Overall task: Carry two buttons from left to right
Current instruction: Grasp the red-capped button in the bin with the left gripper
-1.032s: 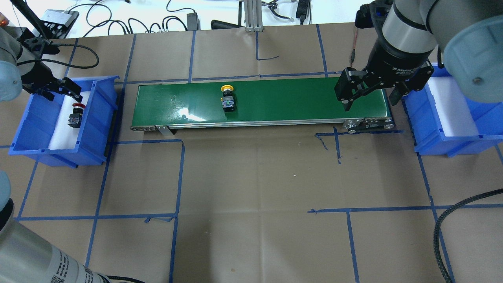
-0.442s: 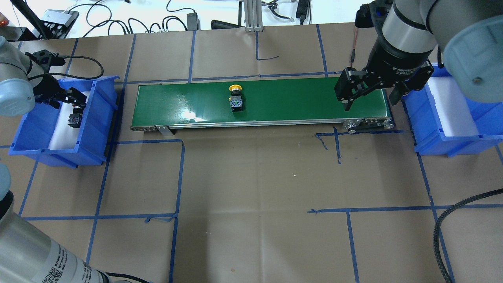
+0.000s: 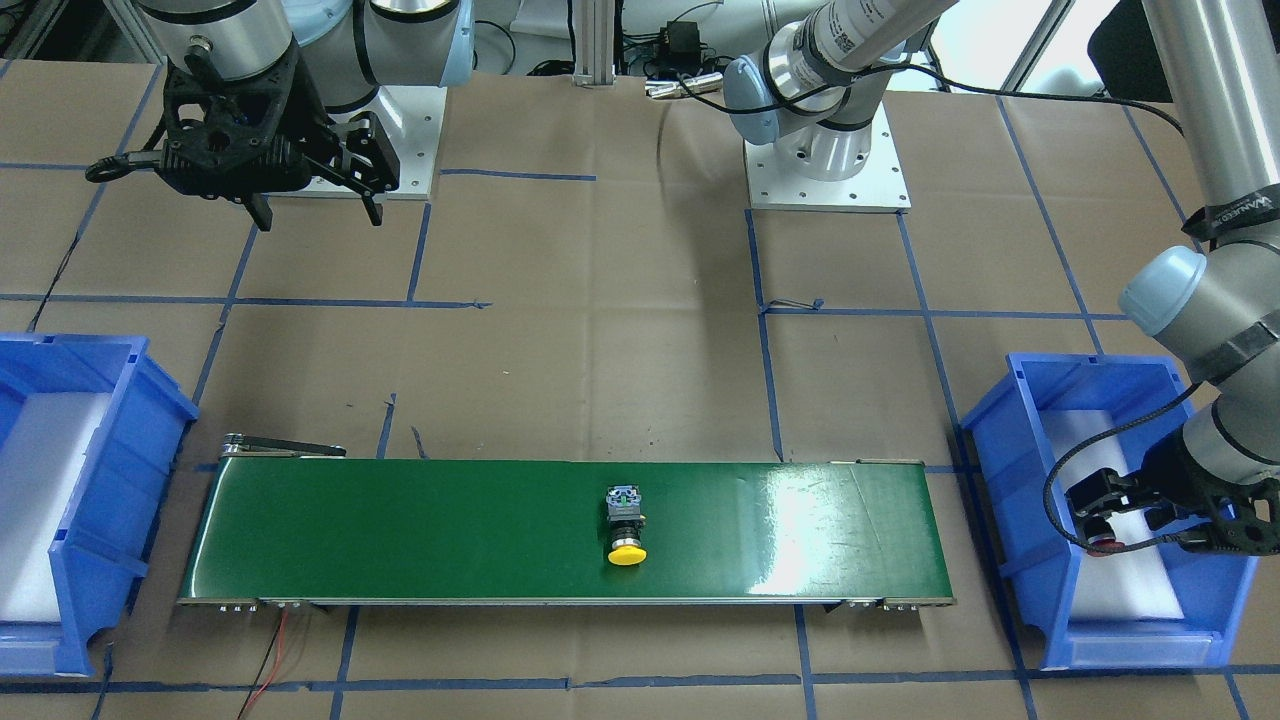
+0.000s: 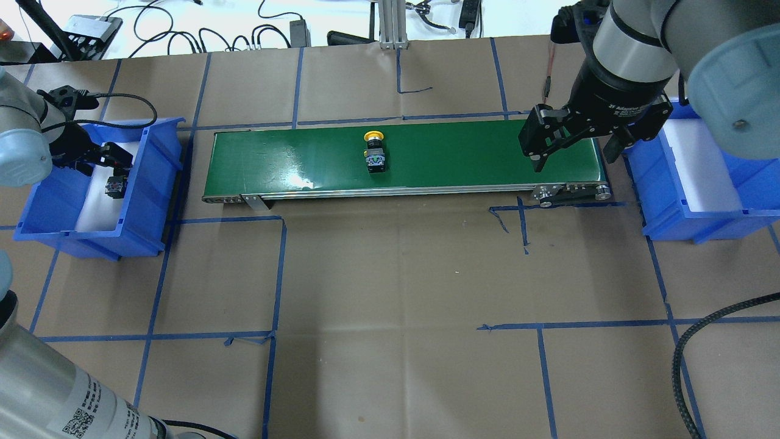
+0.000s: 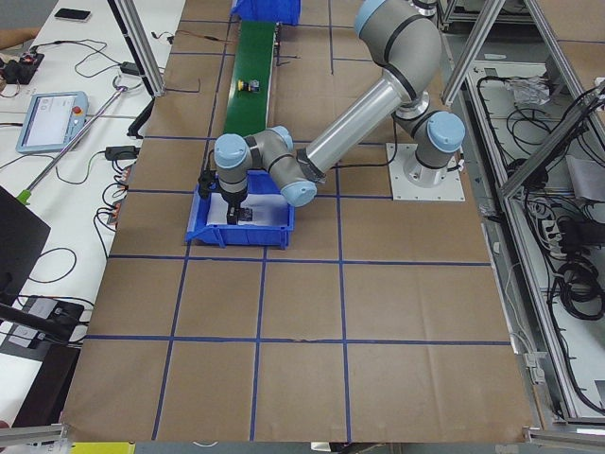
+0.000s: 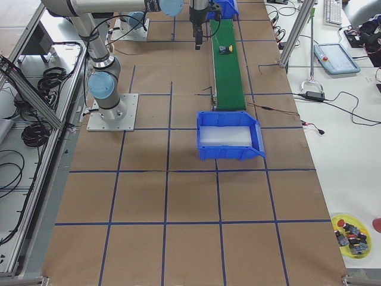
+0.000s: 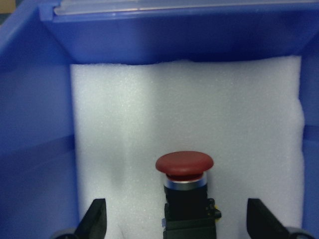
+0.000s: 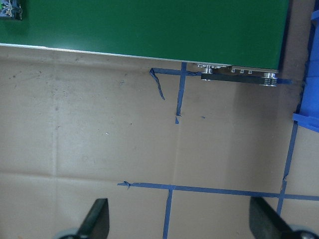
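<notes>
As the left gripper (image 7: 178, 219), spread wide, straddles the red button (image 7: 185, 167), the second pickup seems underway. It must clench squarely next; the right gripper (image 4: 576, 155) hangs unclenched.

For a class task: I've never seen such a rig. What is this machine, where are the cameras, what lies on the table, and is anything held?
It is a robot with two arms at a paper-covered table, each ending in a two-finger gripper. Fixed cameras look from overhead, from the front and from both table ends; two more sit on the wrists. A green conveyor belt lies between the blue left bin and right bin. The yellow button lies on the belt. The red button sits in the left bin between the open fingers of the left gripper, not gripped. The right gripper hangs open over the belt's right end. Nothing is held.
</notes>
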